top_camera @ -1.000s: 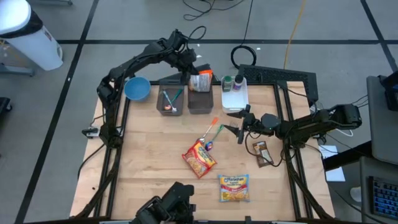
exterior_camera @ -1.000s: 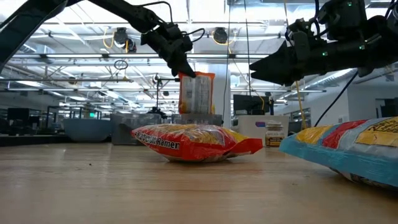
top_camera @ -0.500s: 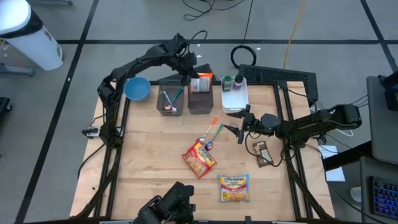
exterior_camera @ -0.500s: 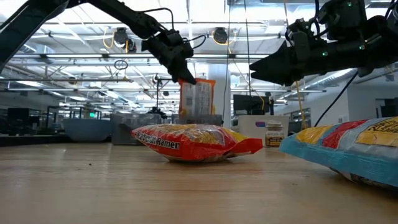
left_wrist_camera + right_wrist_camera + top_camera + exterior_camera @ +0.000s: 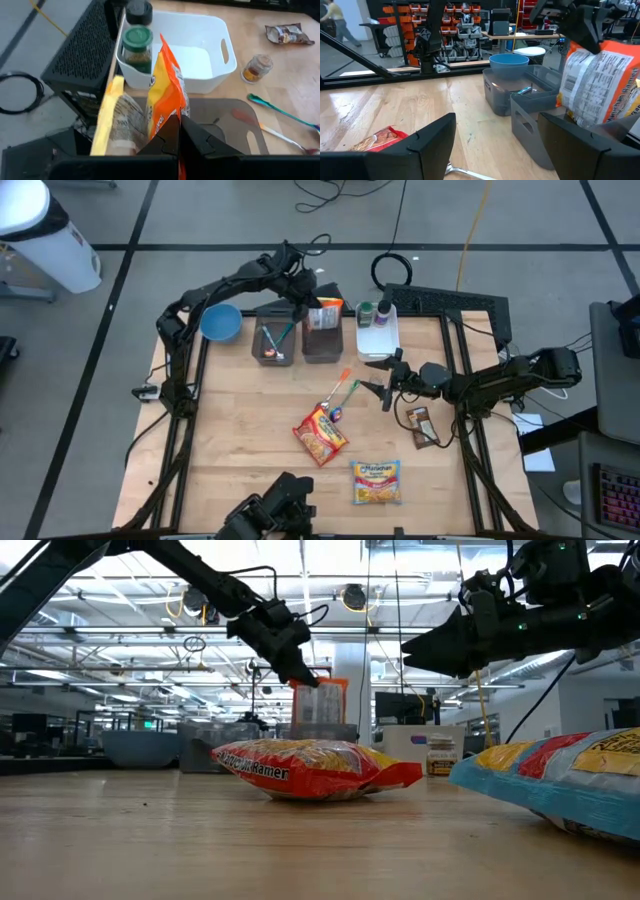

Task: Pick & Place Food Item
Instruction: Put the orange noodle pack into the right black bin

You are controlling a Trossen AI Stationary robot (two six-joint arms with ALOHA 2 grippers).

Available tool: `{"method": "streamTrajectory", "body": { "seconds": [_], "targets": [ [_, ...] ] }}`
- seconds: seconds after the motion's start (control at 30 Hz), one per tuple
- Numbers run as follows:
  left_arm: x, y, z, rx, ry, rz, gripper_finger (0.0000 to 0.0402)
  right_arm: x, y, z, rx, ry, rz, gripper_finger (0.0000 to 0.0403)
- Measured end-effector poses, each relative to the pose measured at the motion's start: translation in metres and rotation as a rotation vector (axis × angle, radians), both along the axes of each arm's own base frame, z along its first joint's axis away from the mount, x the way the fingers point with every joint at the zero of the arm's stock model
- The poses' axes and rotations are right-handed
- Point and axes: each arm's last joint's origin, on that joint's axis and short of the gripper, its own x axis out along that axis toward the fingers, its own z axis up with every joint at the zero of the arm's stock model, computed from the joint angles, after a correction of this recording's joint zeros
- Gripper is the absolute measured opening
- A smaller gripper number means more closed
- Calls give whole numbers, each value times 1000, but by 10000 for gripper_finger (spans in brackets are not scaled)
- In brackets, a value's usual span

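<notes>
My left gripper [image 5: 308, 296] is at the table's far edge, shut on an orange noodle packet [image 5: 325, 312] with a white printed back [image 5: 597, 82]. The packet stands upright over the right-hand grey bin [image 5: 322, 340], and its lower part is hidden behind the bin's wall [image 5: 545, 112]. The low view shows the packet [image 5: 320, 705] behind the red packet. My right gripper [image 5: 378, 380] waits open over the table's right half, level, pointing toward the left edge, with nothing between its fingers [image 5: 432, 140]. My left gripper pinches the orange packet's top edge [image 5: 171, 112] between its two shut fingers [image 5: 303, 675]. The fingers come slanting down from the far left. The packet hangs upright below them, its lower end inside the grey bin. Whether it touches the bin's bottom is hidden.
A second grey bin [image 5: 273, 340] holds utensils, with a blue bowl [image 5: 220, 322] to its left. A white bin [image 5: 378, 332] with spice jars [image 5: 137, 45] stands to the right. A red noodle packet [image 5: 320, 435], a blue-edged packet [image 5: 377, 480], two spoons [image 5: 340, 392] and a small brown packet [image 5: 420, 426] lie on the table.
My left gripper has moved down toward the grey bin, still shut on the orange packet. The packet has stayed upright and sunk with it, so its lower end now sits lower behind the bin's rim.
</notes>
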Motion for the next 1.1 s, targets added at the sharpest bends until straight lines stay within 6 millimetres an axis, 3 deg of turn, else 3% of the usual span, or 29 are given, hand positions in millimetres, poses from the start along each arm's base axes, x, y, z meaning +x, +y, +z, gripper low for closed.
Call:
{"method": "streamTrajectory", "body": {
  "seconds": [0.67,1.1],
  "targets": [
    [-6,2,-33,6,-10,13,5,-1,-5,-3,10,28,-23,274],
    [-10,6,-38,-4,-29,25,8,-1,-5,-3,10,28,-23,274]
  ]
}}
